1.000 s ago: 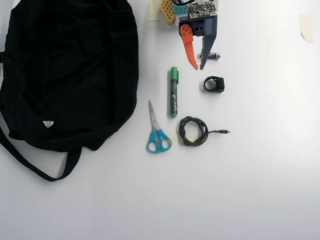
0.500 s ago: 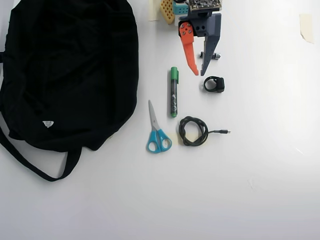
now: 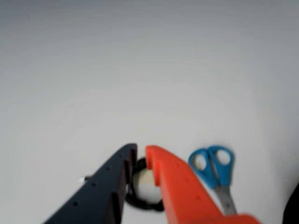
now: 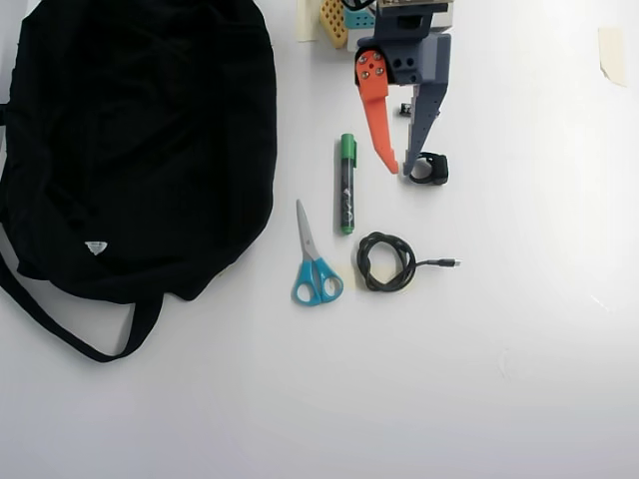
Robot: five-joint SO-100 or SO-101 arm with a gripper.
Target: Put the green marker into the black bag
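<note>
In the overhead view the green marker point(image 4: 346, 185) lies flat at the middle of the white table, with its green cap pointing to the top of the view. The black bag point(image 4: 140, 140) fills the left side, its strap trailing to the lower left. My gripper point(image 4: 399, 172) hangs right of the marker's cap end. Its orange and dark fingers stand a narrow gap apart with nothing between them, and the dark tip is right beside a small black ring point(image 4: 431, 168). The wrist view shows the gripper point(image 3: 141, 150), the black cable and the scissors; the marker is out of that view.
Blue-handled scissors point(image 4: 315, 261) point(image 3: 216, 167) lie below the marker. A coiled black cable point(image 4: 384, 261) point(image 3: 134, 199) sits to their right in the overhead view. A small battery point(image 4: 406, 107) peeks out by the dark finger. Yellow and teal parts point(image 4: 335, 20) sit at the arm's base.
The gripper has moved down the overhead view, from over the battery to beside the black ring. The finger gap looks unchanged. Nothing else moved.
</note>
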